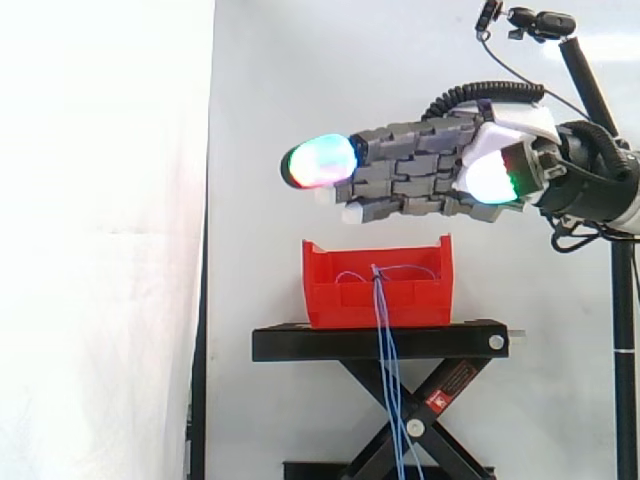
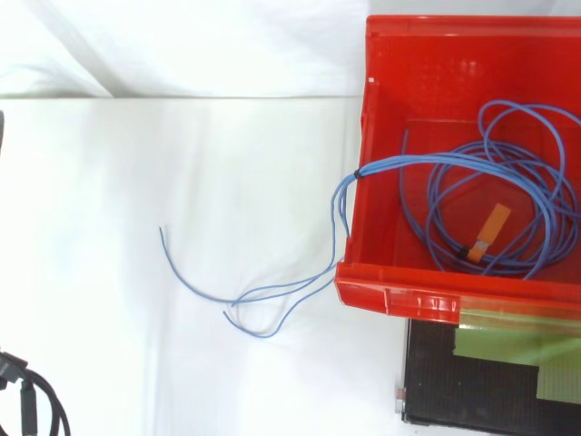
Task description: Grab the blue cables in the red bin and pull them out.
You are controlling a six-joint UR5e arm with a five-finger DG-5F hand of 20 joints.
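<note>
Above the red bin, the hand hovers clear of the rim, fingers stretched out roughly level toward the view's left. It is released and grasps nothing. The glowing fingertips sit well above the bin's far end.

Step in hand, as I judge it: approach, before any grasp. No contact with the blue cables yet.

Cable location: most of it is coiled loosely on the bin floor. One bundle, pinched by a small black tie, climbs over the bin wall and drapes outside. In the side view those strands hang down past the black stand. In the top view the loose ends lie on the white surface beside the bin.

Next move likely calls for tipping the fingers down, lowering into the bin or onto the bundle at the wall, curling round several strands, then lifting up and away.

Other things: an orange tag lies in the coil, apparently on the cable. There is a white curtain behind.

In the way: the bin walls limit finger entry. The thin strands lie flat on the floor and may slip from the thick pads. The coil could snag on the rim, and the bin sits loose on the stand, so it may drag along.
</note>
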